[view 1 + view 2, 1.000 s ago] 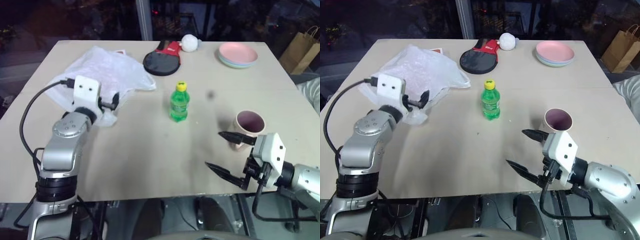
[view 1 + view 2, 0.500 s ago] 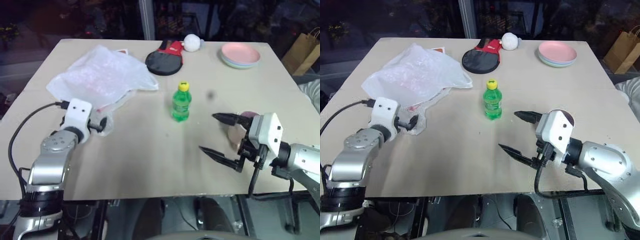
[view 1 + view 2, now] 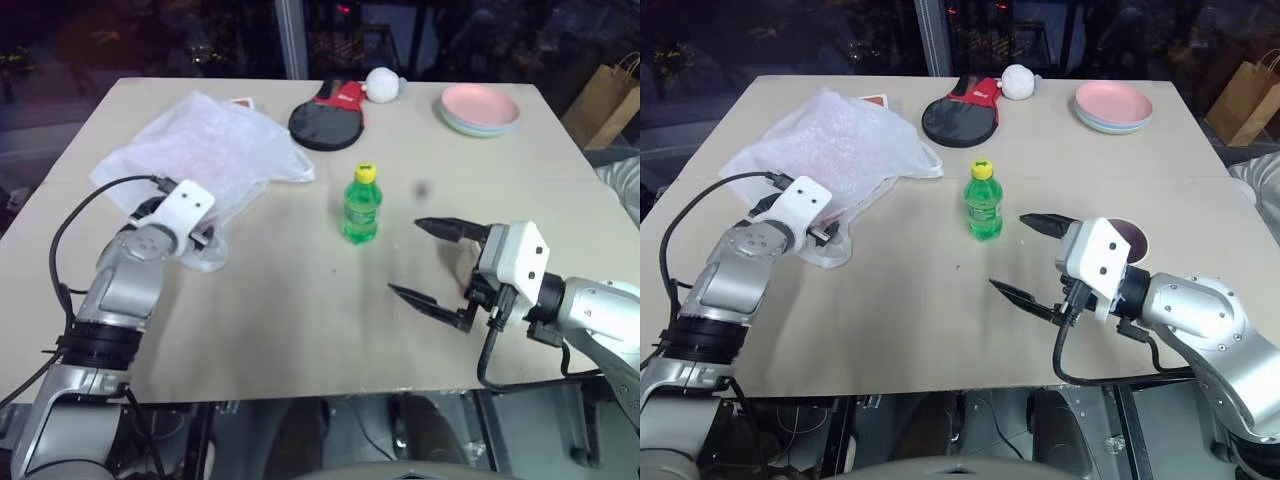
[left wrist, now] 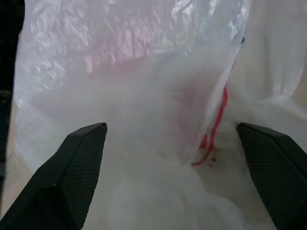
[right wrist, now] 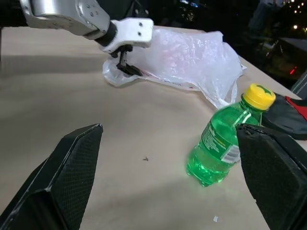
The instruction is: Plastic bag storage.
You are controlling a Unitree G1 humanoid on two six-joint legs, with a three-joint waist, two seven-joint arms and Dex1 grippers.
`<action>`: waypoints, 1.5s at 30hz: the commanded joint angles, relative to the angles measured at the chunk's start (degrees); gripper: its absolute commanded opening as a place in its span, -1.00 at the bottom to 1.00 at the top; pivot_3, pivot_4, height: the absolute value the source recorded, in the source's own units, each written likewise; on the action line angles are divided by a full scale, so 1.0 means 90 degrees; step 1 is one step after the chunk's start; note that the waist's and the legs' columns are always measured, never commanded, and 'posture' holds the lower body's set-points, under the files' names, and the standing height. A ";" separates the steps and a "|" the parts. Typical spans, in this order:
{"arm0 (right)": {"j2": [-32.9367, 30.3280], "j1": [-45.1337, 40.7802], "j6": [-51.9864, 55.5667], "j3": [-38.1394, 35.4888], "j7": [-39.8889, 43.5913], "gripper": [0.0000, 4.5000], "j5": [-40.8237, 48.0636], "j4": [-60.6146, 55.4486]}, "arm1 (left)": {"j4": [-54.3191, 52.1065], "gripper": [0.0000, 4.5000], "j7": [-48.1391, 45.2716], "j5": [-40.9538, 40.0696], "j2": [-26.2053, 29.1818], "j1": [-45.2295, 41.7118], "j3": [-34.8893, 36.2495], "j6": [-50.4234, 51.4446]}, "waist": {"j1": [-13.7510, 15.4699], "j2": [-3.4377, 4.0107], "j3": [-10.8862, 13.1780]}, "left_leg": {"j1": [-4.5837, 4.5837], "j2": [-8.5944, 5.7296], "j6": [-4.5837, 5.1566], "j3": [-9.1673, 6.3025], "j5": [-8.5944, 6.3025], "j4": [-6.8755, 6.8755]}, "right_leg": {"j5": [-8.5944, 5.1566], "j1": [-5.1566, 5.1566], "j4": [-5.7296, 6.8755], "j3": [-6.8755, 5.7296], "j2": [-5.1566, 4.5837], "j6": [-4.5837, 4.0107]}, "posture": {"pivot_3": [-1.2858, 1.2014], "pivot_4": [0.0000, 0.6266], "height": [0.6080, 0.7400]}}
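The plastic bag (image 3: 205, 150) lies crumpled on the table's far left, translucent white with faint pink-red print. My left gripper (image 4: 172, 139) is at the bag's near corner, open, with wrinkled film (image 4: 158, 110) bulging between its wide-spread fingers (image 4: 81, 158). From the right wrist view, the left gripper (image 5: 125, 64) points down onto the bag's edge (image 5: 120, 76). My right gripper (image 3: 405, 256) hovers open over the table's near right, pointing toward the green bottle (image 3: 360, 205), with nothing between its fingers.
A green bottle with a yellow cap (image 5: 225, 139) stands mid-table. A pink cup (image 3: 1132, 238) sits just behind the right hand. At the far edge are a paddle (image 3: 325, 120), a white ball (image 3: 382, 84) and stacked pink plates (image 3: 480, 108). A brown paper bag (image 3: 605, 100) stands beyond the table's right corner.
My left wrist has rolled and its gripper has sunk outward onto the bag's near corner. The right gripper has edged up and toward the bottle. Both stay open.
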 commanded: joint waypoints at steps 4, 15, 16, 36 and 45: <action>0.0018 -0.0125 0.0027 -0.0078 -0.0167 1.00 0.0026 -0.0249 | 0.1785 1.00 0.0390 0.0860 -0.0024 -0.0728 -0.0482 -0.1279 | 0.0000 0.0000 0.0000 | 0.0002 0.0000 0.0000 -0.0001 0.0000 0.0002 | 0.0003 -0.0001 0.0007 -0.0001 0.0001 0.0004 | 0.03 -0.52 1.00; -0.0051 0.0045 0.0118 -0.0184 -0.0247 1.00 0.0031 -0.0373 | 0.2858 0.65 0.0259 0.0752 -0.0340 -0.0872 -0.0244 -0.2233 | -0.0003 0.0006 -0.0006 | 0.0006 0.0000 0.0000 0.0004 0.0000 0.0008 | 0.0012 0.0000 0.0019 0.0003 -0.0001 0.0014 | 0.03 -0.52 1.00; -0.0028 0.0041 0.0119 -0.0162 -0.0272 1.00 0.0021 -0.0365 | 0.3089 0.65 0.0407 0.0836 -0.0404 -0.0938 -0.0267 -0.2347 | -0.0001 0.0007 -0.0006 | 0.0006 0.0000 0.0000 0.0005 0.0000 0.0008 | 0.0012 0.0000 0.0019 0.0004 -0.0001 0.0014 | 0.03 -0.52 1.00; 0.0179 -0.0226 0.0128 0.0258 -0.0566 1.00 -0.0458 -0.0237 | 0.1660 -0.96 -0.2207 -0.4621 -0.1252 -0.1972 0.3166 0.2574 | -0.0041 -0.0015 0.0004 | -0.0022 -0.0004 0.0001 -0.0021 0.0001 0.0035 | 0.0015 -0.0003 0.0029 -0.0011 0.0000 0.0017 | 0.03 -0.52 1.00; 0.1065 -0.1520 0.1138 0.0598 -0.1308 1.00 -0.0561 0.0971 | -0.0765 -0.96 -0.0603 -0.6323 -0.2030 -0.1843 0.4629 0.5270 | -0.0133 -0.0016 0.0004 | -0.0004 -0.0003 0.0000 -0.0023 0.0002 0.0039 | 0.0016 0.0003 0.0037 -0.0009 0.0002 0.0019 | 0.03 -0.52 1.00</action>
